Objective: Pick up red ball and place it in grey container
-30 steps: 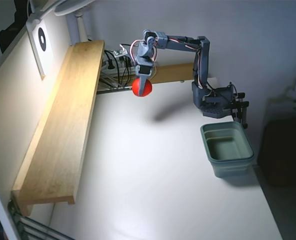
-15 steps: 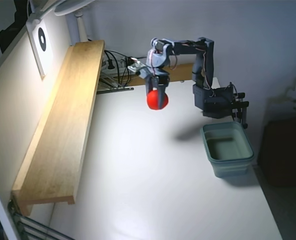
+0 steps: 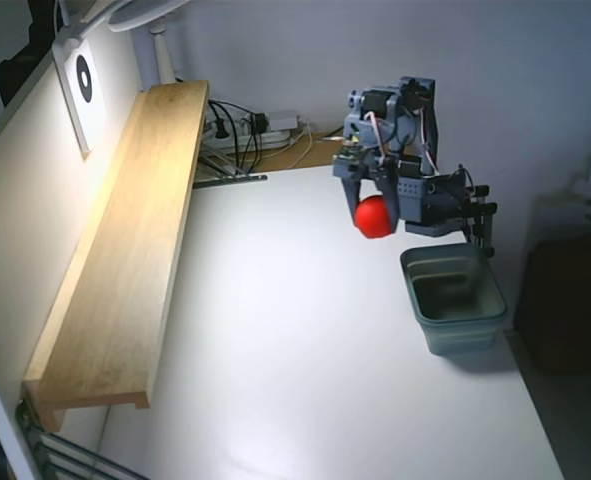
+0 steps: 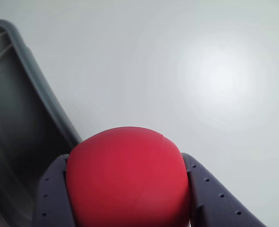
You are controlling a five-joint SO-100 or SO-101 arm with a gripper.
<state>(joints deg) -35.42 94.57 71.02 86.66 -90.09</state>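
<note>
- Up off the bench (image 3: 305, 380), the red ball (image 3: 374, 217) is clamped between the fingers (image 3: 347, 196) of the arm (image 3: 400, 140); nothing under it touches it.
- Seen from the wrist view, the red ball (image 4: 128, 178) fills the lower middle of the picture, with a dark grey-blue finger pressed against each flank, one at lower left (image 4: 52, 196) and one at lower right (image 4: 215, 198).
- Both fingers touch the ball's sides, so they are held apart only by the ball itself.
- A faint seam line runs down the ball's right half in the wrist view.
- By the fixed view, the ball hangs above the white bench near its far right corner, just to the left of the grey container (image 3: 455, 298) and higher in the picture than its rim.
- That container sits on the bench at the right edge, upright, its inside dark; no contents can be made out.
- From the wrist view the grey container (image 4: 21, 127) takes up the left side, its thick rim running diagonally, blurred; the ball is over bare bench beside that rim, not over the opening.
- Folded tight over its base, the arm stands at the bench's far right corner, just behind the container.
- Along the left edge of the bench runs a long wooden shelf (image 3: 125, 250), well apart from ball and container.
- Cables and a power strip (image 3: 250, 128) lie at the far edge, between the shelf and the arm.
</note>
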